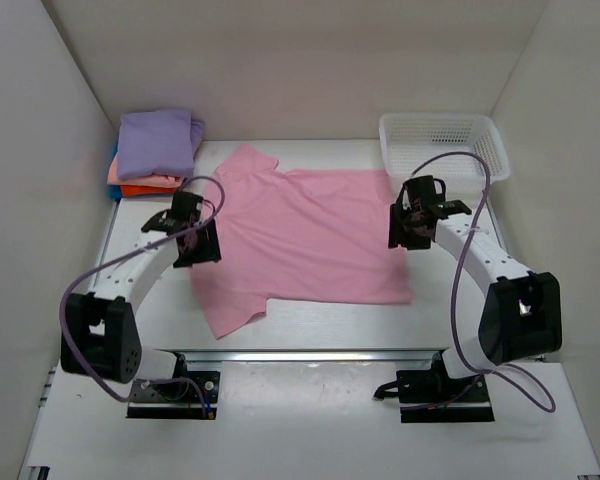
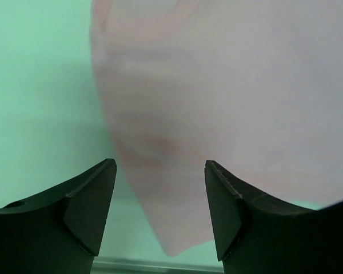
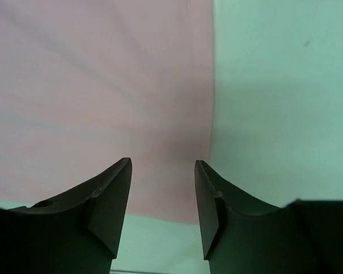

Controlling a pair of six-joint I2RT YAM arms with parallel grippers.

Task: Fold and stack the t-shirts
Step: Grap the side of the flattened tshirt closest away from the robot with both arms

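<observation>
White walls (image 1: 280, 60) enclose the white table (image 1: 310, 325). Note the pink t-shirt (image 1: 310, 235) spread flat at frame centre, ready for folding. Your left gripper (image 2: 160, 188) and right gripper (image 3: 163, 188) hang wide, empty, over its opposite edges. Folded t-shirts (image 1: 158, 150) wait upper left for stacking; a basket (image 1: 440, 118) sits upper right.

The left gripper (image 2: 160, 165) is pointing downward with its jaws spread wide apart. The right gripper (image 3: 163, 161) is pointing downward too, its fingers (image 3: 111, 200) parted slightly less. The left arm (image 1: 130, 270) and right arm (image 1: 480, 250) are reaching forward, elbows bent.
</observation>
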